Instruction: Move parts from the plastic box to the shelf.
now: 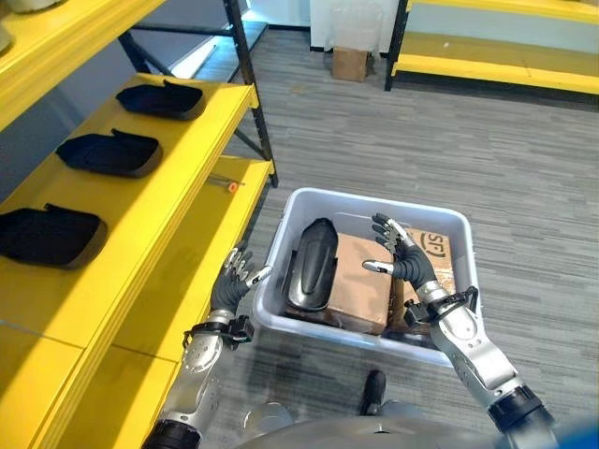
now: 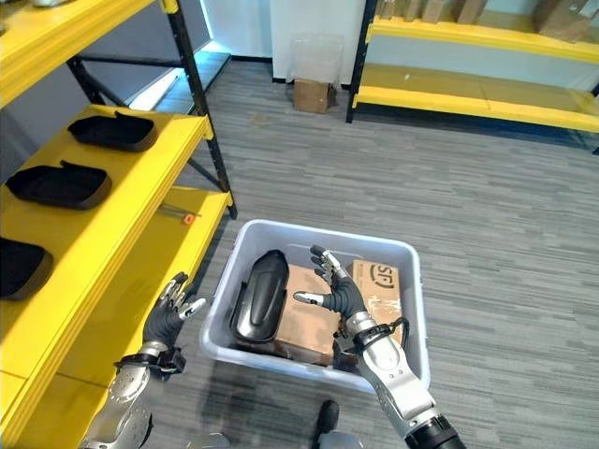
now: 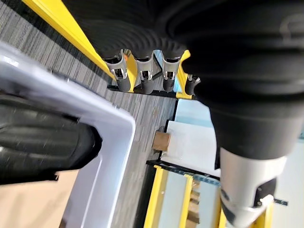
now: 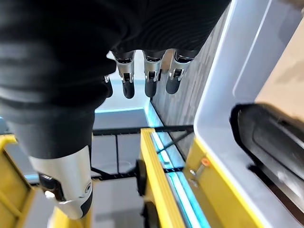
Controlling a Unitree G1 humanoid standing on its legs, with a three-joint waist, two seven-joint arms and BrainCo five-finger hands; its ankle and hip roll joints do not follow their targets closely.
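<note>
One black part (image 1: 312, 264) lies in the plastic box (image 1: 447, 223) on the floor, resting on cardboard packages (image 1: 360, 281). Three similar black parts (image 1: 109, 152) already sit in a row on the yellow shelf (image 1: 192, 131), so the job looks mostly done, though more parts could be hidden under the cardboard. The right hand (image 1: 404, 258) hovers above the cardboard with fingers spread, grasping nothing. The left hand (image 1: 233, 279) hangs just outside the box's left wall, fingers relaxed and empty.
</note>
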